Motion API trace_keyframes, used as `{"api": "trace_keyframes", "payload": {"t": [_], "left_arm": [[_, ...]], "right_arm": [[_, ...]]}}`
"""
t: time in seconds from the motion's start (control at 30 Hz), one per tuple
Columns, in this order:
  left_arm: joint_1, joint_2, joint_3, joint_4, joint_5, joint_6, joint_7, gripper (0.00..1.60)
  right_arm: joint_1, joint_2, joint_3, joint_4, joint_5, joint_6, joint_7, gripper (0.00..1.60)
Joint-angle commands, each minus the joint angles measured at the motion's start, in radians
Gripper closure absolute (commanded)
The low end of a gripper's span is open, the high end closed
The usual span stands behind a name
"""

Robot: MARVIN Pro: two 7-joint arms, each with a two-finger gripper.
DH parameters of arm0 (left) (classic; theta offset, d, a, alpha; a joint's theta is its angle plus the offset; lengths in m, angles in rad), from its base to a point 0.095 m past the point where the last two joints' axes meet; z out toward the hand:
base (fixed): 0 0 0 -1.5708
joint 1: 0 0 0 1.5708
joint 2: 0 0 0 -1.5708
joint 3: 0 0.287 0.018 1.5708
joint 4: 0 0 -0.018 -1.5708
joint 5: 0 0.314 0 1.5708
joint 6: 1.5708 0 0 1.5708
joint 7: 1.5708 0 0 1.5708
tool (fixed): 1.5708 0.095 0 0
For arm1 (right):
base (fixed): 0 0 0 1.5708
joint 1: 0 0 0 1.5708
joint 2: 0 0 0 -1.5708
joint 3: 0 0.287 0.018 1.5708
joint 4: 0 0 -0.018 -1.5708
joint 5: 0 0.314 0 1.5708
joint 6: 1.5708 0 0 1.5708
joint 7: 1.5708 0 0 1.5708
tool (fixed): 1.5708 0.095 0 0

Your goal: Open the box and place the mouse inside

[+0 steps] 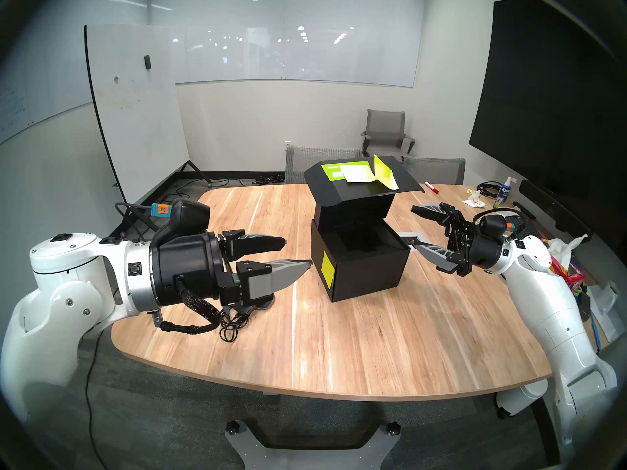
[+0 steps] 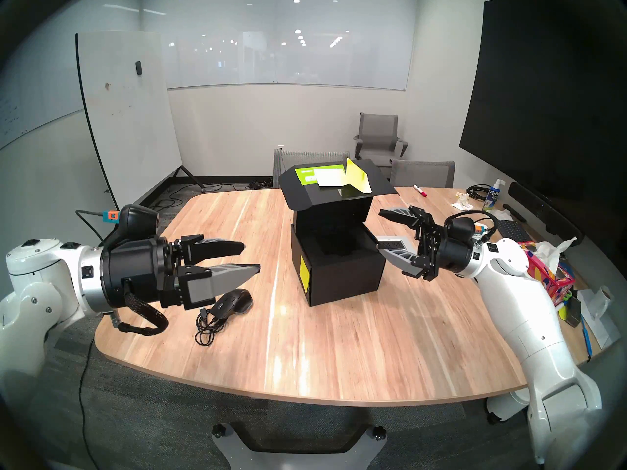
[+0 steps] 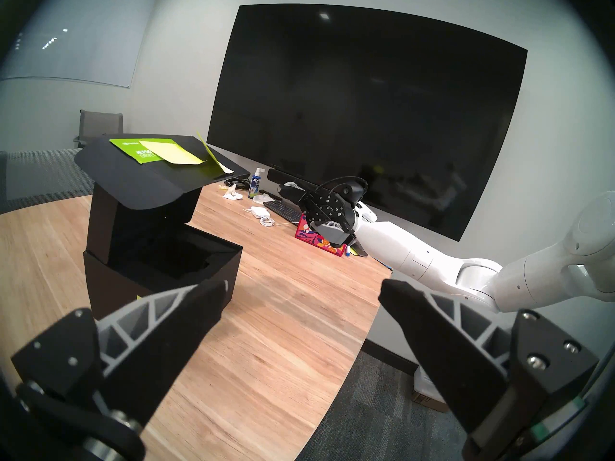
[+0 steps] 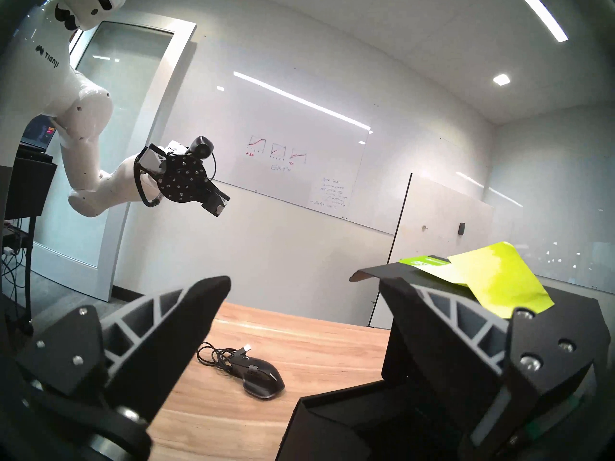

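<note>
The black box (image 1: 368, 272) stands mid-table with its flap lid (image 1: 356, 187) raised, green label and yellow notes on top, and its dark inside (image 3: 166, 260) showing. The black mouse (image 2: 234, 301) with its coiled cable (image 2: 207, 327) lies on the table left of the box, also in the right wrist view (image 4: 263, 378). My left gripper (image 2: 251, 256) hovers open above the mouse, pointing at the box and holding nothing. Right of the box, my right gripper (image 1: 414, 228) is open and empty, with one finger near the box's right rim.
The table's right end holds a red floral tissue box (image 2: 549, 282), a black keyboard (image 3: 286, 212), a white charger (image 3: 259, 212), a spray bottle (image 1: 505, 191) and a red marker (image 1: 432, 187). A power outlet plate (image 1: 412, 238) is set into the table by the box. Chairs stand behind.
</note>
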Motion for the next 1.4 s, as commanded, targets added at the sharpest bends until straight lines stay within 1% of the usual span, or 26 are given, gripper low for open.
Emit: {"api": "trace_keyframes", "payload": {"t": [0.0,0.43,0.57,0.73,0.9,1.2,1.33,1.37], "left_arm": [[-0.003,0.0,-0.007,-0.007,-0.003,0.004,0.003,0.0],[-0.004,-0.001,-0.008,-0.007,-0.004,0.009,0.002,0.0],[-0.005,-0.002,-0.008,-0.007,-0.004,0.011,0.003,0.0],[-0.006,-0.002,-0.009,-0.007,-0.005,0.013,0.003,0.0],[-0.007,-0.003,-0.009,-0.007,-0.005,0.015,0.003,0.0],[-0.009,-0.004,-0.008,-0.007,-0.005,0.018,0.002,0.0],[-0.01,-0.005,-0.008,-0.007,-0.005,0.019,0.002,0.0],[-0.01,-0.005,-0.008,-0.007,-0.005,0.02,0.002,0.0]], "right_arm": [[-0.045,0.011,0.035,-0.071,0.017,0.02,-0.055,0.0],[-0.145,-0.007,0.056,-0.175,0.015,0.05,-0.15,0.0],[-0.178,-0.009,0.067,-0.183,0.01,0.052,-0.178,0.0],[-0.189,-0.007,0.075,-0.165,-0.004,0.064,-0.214,0.0],[-0.164,0.01,0.078,-0.127,-0.025,0.089,-0.238,0.0],[-0.062,0.034,0.073,-0.034,-0.059,0.151,-0.255,0.0],[-0.026,0.033,0.067,0.001,-0.073,0.178,-0.254,0.0],[-0.006,0.031,0.059,0.016,-0.078,0.186,-0.251,0.0]]}}
